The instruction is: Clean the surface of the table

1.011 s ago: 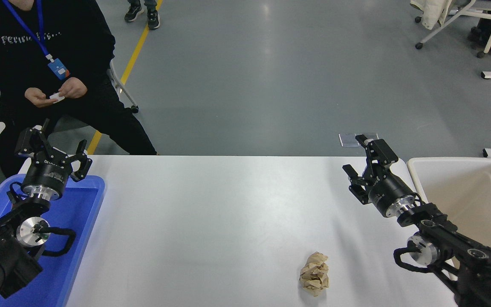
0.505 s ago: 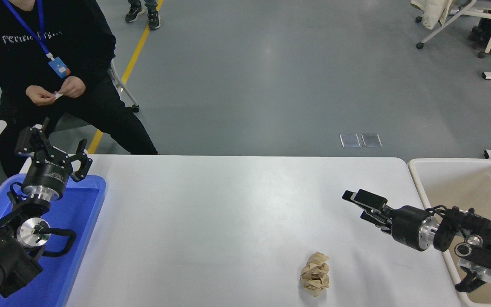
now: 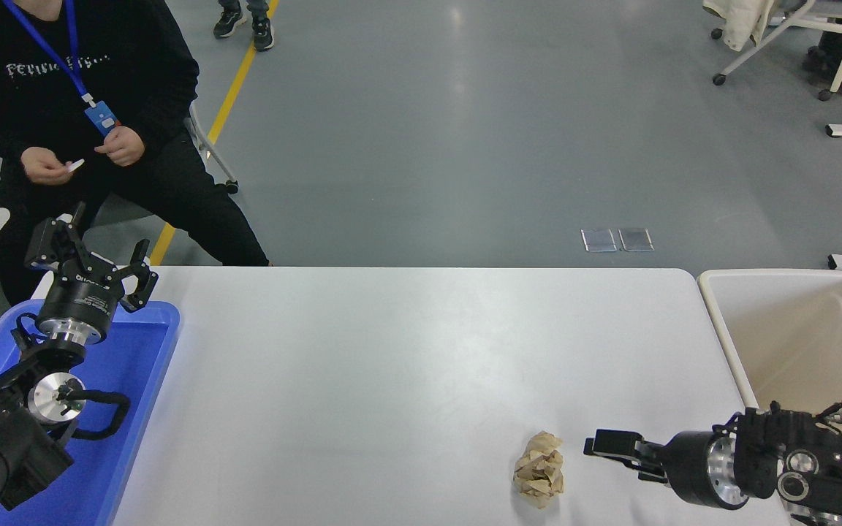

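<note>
White matte table surface (image 3: 392, 365), rounded corners.

The desk (image 3: 392, 365) lies bare across its middle and far side. One crumpled paper wad (image 3: 539, 467) sits near the near edge, right of centre, just left of the right claw (image 3: 615, 447). A blue tray (image 3: 125, 409) flanks the left end under the left claw (image 3: 92, 267); a beige tub (image 3: 794, 329) flanks the right.

White table surface (image 3: 392, 365); crumpled tan paper wad (image 3: 539, 478) near front edge.
</note>
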### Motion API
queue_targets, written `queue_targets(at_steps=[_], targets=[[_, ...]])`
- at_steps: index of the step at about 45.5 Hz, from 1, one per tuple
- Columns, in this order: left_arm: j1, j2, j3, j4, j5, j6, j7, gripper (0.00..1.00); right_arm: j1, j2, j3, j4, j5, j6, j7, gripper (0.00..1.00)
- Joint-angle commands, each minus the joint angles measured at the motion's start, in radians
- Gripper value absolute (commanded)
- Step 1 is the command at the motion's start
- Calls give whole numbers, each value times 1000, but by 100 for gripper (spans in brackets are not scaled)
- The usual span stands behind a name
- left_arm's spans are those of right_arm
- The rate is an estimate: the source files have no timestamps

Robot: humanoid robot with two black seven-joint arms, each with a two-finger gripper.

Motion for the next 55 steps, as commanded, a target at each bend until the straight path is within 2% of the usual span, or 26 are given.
queue_targets(at_steps=[1,16,32,55], targets=[[0,0,0,1,0,0,0,100,10,127,-16,-78,66,-5,-51,100],[0,0,0,1,0,-2,0,100,14,233,-16,-158,71,-10,-53,100],[0,0,0,-1,0,-2,0,100,89,233,-17,-156,170,-10,-59,100],[0,0,0,-1,0,-2,0,100,48,322,-19,-183,177,-36,-59,100]])
